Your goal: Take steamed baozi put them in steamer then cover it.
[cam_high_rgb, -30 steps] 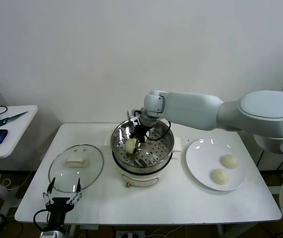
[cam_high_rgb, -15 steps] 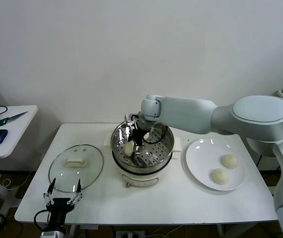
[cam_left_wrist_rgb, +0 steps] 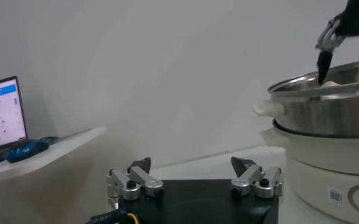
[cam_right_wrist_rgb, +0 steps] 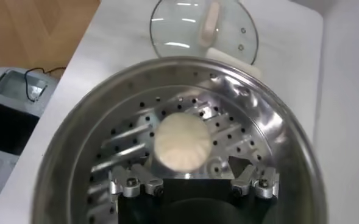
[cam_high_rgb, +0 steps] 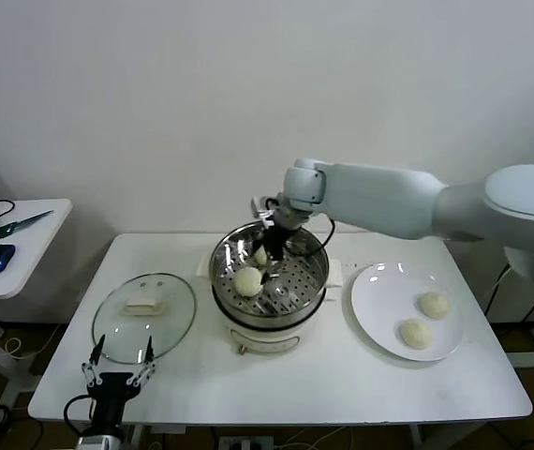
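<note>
Right gripper (cam_high_rgb: 269,246) hangs above the steamer (cam_high_rgb: 314,281), jaws apart and empty; two baozi (cam_high_rgb: 247,280) rest free on the perforated tray. Two baozi (cam_high_rgb: 433,304) wait on the white plate (cam_high_rgb: 375,300). Next move, likely: fetch one. Left gripper (cam_high_rgb: 117,364), jaws apart, idles near the cover (cam_high_rgb: 169,314).

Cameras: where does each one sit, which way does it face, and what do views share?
Head: above, looking down at the table; both arms show.
Left wrist: low by the table edge, looking level past the open left gripper at the steamer.
Right wrist: looking down past the open right gripper at a baozi.
Shared: steamer, lid.
</note>
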